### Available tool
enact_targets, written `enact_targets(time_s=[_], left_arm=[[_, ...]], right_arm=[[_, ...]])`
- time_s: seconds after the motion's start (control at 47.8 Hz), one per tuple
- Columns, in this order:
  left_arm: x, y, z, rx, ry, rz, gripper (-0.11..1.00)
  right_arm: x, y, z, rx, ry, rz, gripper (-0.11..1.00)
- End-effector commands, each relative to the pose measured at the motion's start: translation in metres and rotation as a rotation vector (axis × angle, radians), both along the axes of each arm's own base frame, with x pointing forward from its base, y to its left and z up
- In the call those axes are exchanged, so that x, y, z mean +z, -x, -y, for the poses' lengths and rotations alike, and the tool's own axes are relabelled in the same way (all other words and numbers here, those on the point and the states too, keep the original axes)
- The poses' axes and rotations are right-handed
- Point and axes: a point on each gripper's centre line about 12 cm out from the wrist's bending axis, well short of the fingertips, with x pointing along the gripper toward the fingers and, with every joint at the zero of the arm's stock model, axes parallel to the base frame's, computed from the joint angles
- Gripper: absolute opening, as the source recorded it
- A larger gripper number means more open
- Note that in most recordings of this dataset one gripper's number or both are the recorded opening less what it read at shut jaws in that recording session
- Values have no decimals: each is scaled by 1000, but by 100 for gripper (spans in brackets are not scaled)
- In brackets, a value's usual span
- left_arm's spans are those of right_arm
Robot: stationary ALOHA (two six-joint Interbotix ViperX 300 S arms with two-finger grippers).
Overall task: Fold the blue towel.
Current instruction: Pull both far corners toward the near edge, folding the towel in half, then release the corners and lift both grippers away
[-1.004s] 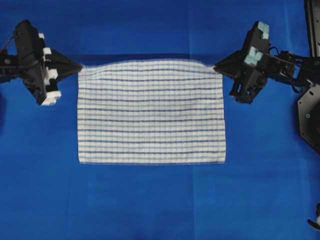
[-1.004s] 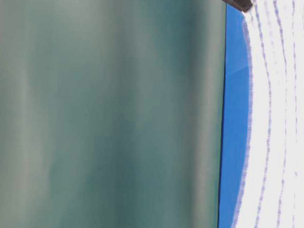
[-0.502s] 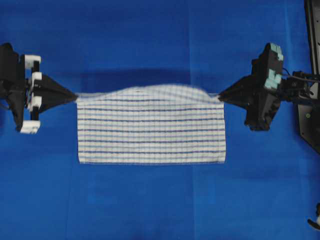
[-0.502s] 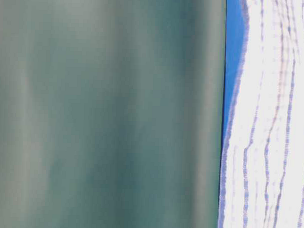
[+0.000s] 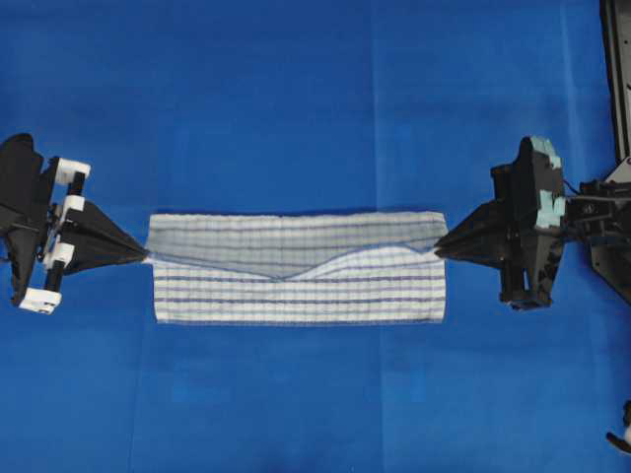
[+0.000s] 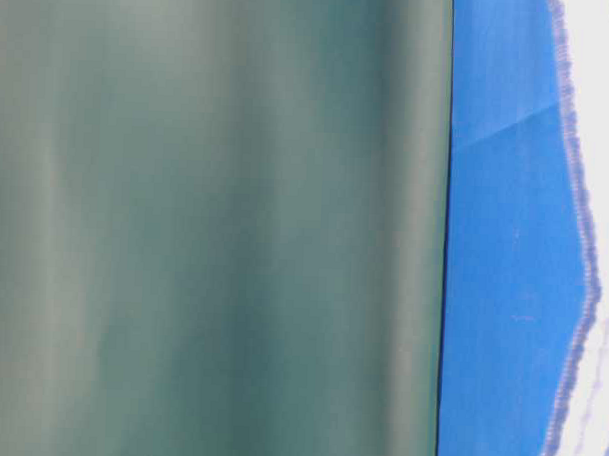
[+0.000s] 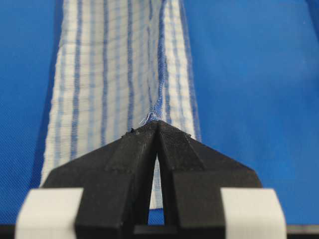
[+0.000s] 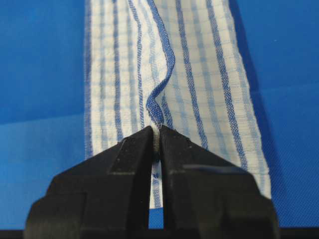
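Blue covering spreads over the whole counter (image 5: 296, 89), flat and bare on every side of the towel (image 5: 296, 291). That towel lies between the two hands, its near half flat on the counter and its far half lifted and carried over it.

Left hand (image 5: 146, 256): closed tight on one far corner. The wrist view shows the corner's frayed tip pinched at the very point of the jaws. Right hand (image 5: 438, 248): closed on the other far corner, hem caught between the jaw tips.

Step in hand, as judged: bringing the far edge over to meet the near edge.

1. Keep both hands level with each other. The lifted layer sags in the middle, so hold slight outward tension to pull the sag flat.
2. Carry the held edge on until it lies along the free near hem, neither short nor past it.
3. Lower before letting go; a drop from height would likely skew the fold.

Edges: the near hem lies straight and undisturbed. The table-level view shows mostly a green blur, with only a strip of towel at the right edge.

Room: ample bare covering lies beyond the near hem and outboard of each hand.
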Motion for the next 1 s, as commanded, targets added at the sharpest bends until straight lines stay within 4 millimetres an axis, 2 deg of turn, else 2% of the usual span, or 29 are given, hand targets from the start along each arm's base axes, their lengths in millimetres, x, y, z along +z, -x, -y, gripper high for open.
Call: enact_targets(time_s=[0.0,0.251,0.439,0.648,0.836,0.899,0.941,0.983], left_arm=[[6,-8,2,-3,6,18,0],[2,-11,8,-21,4,-7,0],[-4,-9,20,-73,-3,-34,0],[-17,-12,24,-87,-15,-96,0],[-24,-17,26,-84,-18,-128,1],[-25,-17,26,-76,-7,-135,1],[-25,-17,26,-69,3,-137,3],[-25,-17,26,-65,11,-139,9]], right_arm=[[4,-4,-3,3,-6,16,6],[2,-4,-5,13,-5,2,6],[0,-5,-13,38,-11,-7,6],[-19,-8,-23,51,-23,-85,6],[-25,-18,-29,49,-29,-119,7],[-25,-20,-29,49,-29,-120,13],[-26,-19,-30,50,-30,-123,22],[-25,-19,-30,51,-31,-125,33]])
